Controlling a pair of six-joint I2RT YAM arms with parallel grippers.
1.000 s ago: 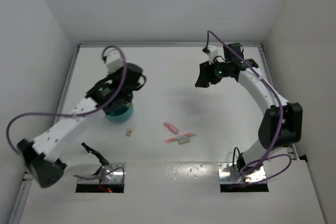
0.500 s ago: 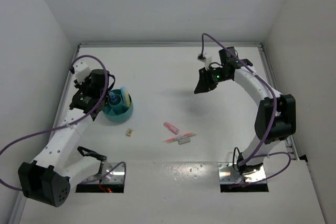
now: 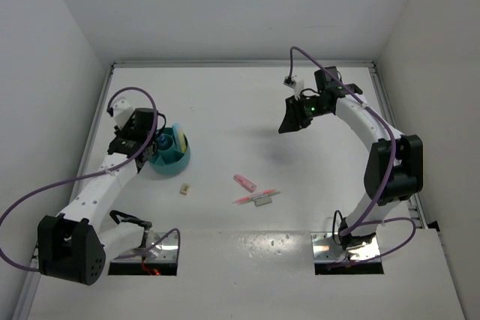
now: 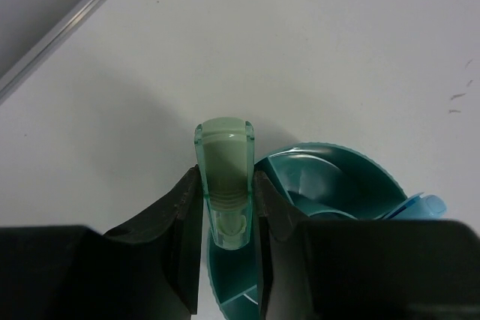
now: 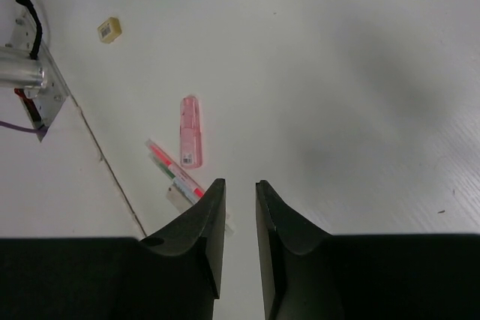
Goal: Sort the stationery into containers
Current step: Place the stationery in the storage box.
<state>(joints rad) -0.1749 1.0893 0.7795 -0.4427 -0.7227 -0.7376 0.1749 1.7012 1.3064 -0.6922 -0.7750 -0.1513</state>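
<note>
My left gripper (image 3: 144, 140) is shut on a short green piece (image 4: 224, 177), held over the left rim of the round teal organiser (image 3: 171, 158). In the left wrist view the organiser's dividers (image 4: 330, 181) show beside the fingers, and a light-blue stick (image 4: 421, 204) pokes out at its right. A yellow stick (image 3: 182, 140) stands in the organiser. On the table lie a beige eraser (image 3: 184, 189), a pink piece (image 3: 244, 182) and a thin red pen (image 3: 255, 198). My right gripper (image 3: 291, 122) hovers high at the back right, open by a narrow gap and holding nothing.
White walls close in the table on the left, back and right. Metal base plates (image 3: 150, 251) sit at the near edge. In the right wrist view the pink piece (image 5: 190, 131), red pen (image 5: 174, 168) and eraser (image 5: 109, 29) lie to the left of the fingertips.
The left arm has swung from across the organiser to its left side, then eased slightly toward it, still gripping the green piece. The right gripper has barely moved.
</note>
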